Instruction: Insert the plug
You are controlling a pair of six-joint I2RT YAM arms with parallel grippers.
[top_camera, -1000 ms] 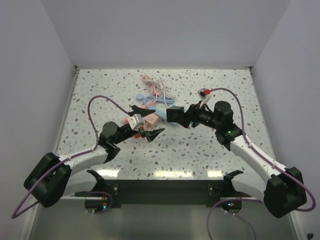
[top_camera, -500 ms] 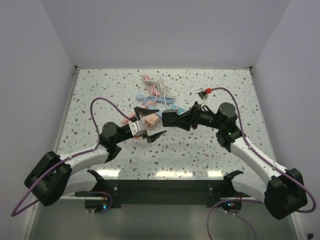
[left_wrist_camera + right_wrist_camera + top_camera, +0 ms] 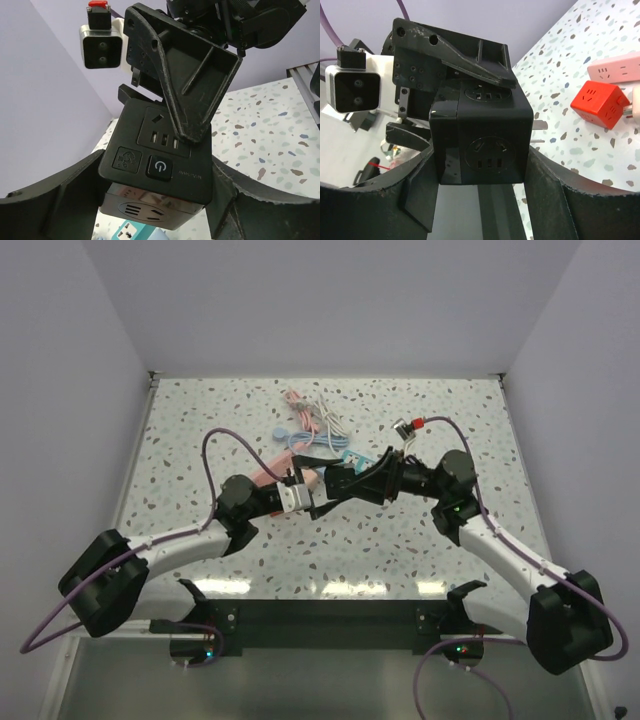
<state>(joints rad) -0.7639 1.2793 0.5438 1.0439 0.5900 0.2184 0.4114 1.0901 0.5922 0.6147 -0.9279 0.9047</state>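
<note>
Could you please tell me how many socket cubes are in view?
3: a black cube in the right gripper, and a red cube and a peach cube on the table beside a pink strip. Others may be hidden.

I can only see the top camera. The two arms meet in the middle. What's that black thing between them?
Observer: It's a black cube socket. The right wrist view shows the right gripper with its jaws shut on two of its sides.
Child: Does it have a button?
Observer: Yes. The left wrist view shows a power button on one face, just below some plug slots.
Child: Is anything hiding under the arms?
Observer: The right wrist view shows a red cube socket lying on the table, beside a pink power strip.
</note>
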